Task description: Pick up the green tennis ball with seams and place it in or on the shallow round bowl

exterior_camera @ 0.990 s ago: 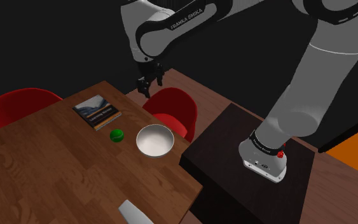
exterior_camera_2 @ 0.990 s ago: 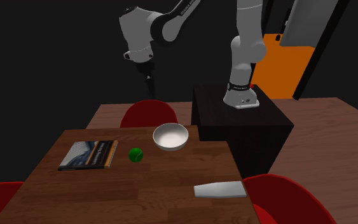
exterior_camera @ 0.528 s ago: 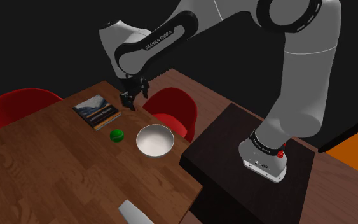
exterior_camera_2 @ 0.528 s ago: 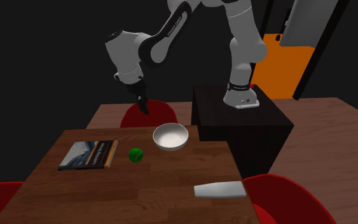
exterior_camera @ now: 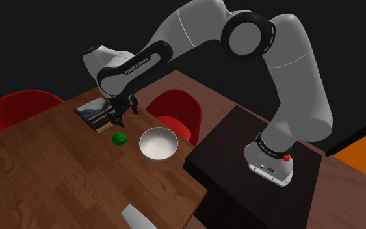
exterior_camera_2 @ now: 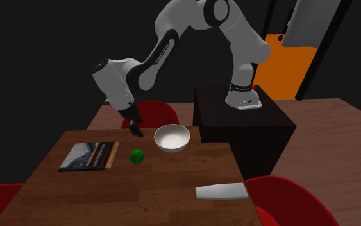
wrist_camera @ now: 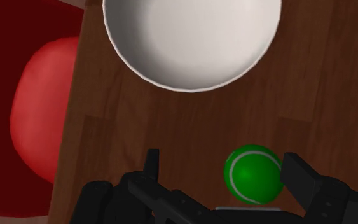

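Observation:
The green tennis ball (exterior_camera: 119, 138) (exterior_camera_2: 137, 156) (wrist_camera: 253, 174) with pale seams rests on the wooden table (exterior_camera: 51, 169), between a book and the bowl. The shallow white round bowl (exterior_camera: 158, 144) (exterior_camera_2: 172, 137) (wrist_camera: 191, 39) stands beside it, near the table's edge. My black gripper (exterior_camera: 117, 121) (exterior_camera_2: 136, 133) (wrist_camera: 225, 178) hangs open just above the ball, a little toward the table's far edge. In the wrist view the ball lies between the two spread fingers, nearer one of them, and neither finger touches it.
A book (exterior_camera: 94, 112) (exterior_camera_2: 90, 155) lies on the table, partly behind the arm in the shoulder view. Red chairs (exterior_camera: 177, 110) (exterior_camera: 13, 110) stand around the table. A pale flat object (exterior_camera_2: 222, 191) lies near the table's corner. The dark stand (exterior_camera: 259, 175) adjoins the table.
The arm has swung down from high above the red chair to just over the ball. The fingers stayed open throughout. Ball and bowl have not moved.

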Robot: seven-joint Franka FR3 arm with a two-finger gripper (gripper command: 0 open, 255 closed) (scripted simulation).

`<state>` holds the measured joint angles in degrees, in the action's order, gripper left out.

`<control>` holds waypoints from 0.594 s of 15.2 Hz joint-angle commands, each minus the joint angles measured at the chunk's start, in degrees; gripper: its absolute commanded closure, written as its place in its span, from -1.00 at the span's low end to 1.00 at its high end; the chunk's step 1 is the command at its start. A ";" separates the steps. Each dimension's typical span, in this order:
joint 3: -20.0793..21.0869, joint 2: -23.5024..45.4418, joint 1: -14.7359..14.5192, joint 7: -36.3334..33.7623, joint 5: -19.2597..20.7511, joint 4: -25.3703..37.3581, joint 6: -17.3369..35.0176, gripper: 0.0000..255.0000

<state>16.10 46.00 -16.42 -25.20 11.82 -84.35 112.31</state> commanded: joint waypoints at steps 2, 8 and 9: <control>-0.45 8.80 -2.84 -0.41 0.21 11.76 -3.88 -1.00; -1.37 27.85 -8.53 0.43 -0.04 39.58 -13.52 -1.00; -1.38 27.76 -8.42 0.35 0.00 38.61 -12.68 -1.00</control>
<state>14.77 72.50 -24.46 -24.83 11.84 -47.24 99.87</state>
